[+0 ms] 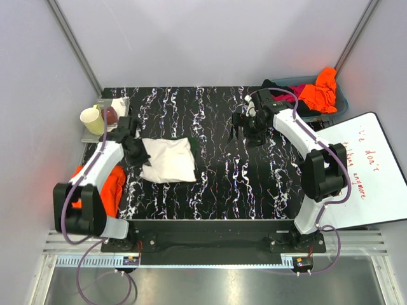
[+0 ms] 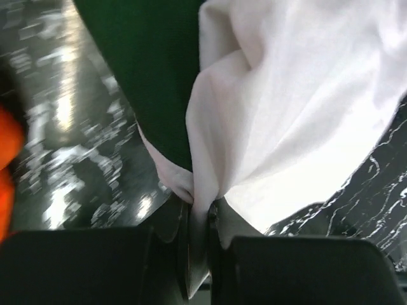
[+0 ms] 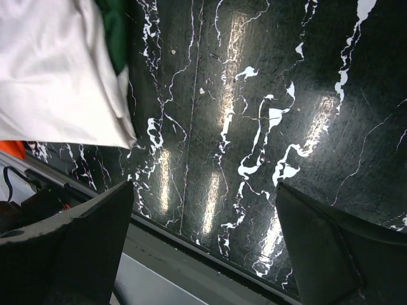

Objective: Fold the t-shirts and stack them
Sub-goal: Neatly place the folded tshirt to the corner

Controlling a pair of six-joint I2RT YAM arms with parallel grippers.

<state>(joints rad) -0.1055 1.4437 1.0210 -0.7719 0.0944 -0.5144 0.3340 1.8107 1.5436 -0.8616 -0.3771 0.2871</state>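
Nearest the arm bases, a bright orange t-shirt [image 1: 113,187] lay bunched at the left edge of the black, white-veined marble-pattern desk [image 1: 254,178]; whether it was folded could not be told. Just beyond it, the soft cream t-shirt with dark green sleeves [image 1: 168,160] sat on the desk's left half as a rough rectangle, with green showing at its far right corner. The left tool [image 2: 198,219] was pressed nearly together on the shirt's left edge, pinching a fold of cream cloth. The right tool [image 1: 240,130] hung spread wide over bare desk, well apart from the shirt and holding nothing. The step in hand looked like a leftward pull on the cream shirt, with most of the task probably left. The next move likely called for drawing the pinched edge further left without pulling the lower layers askew. By count there were one cream shirt, one orange shirt at the side, two tools, one white board with red writing [image 1: 369,171], one pale yellow paper cup [image 1: 92,121], and one blue-grey plastic basket [image 1: 342,101] in the far right corner. It held a heap of orange, magenta and black t-shirts [image 1: 318,94], at least three, the exact number hidden.
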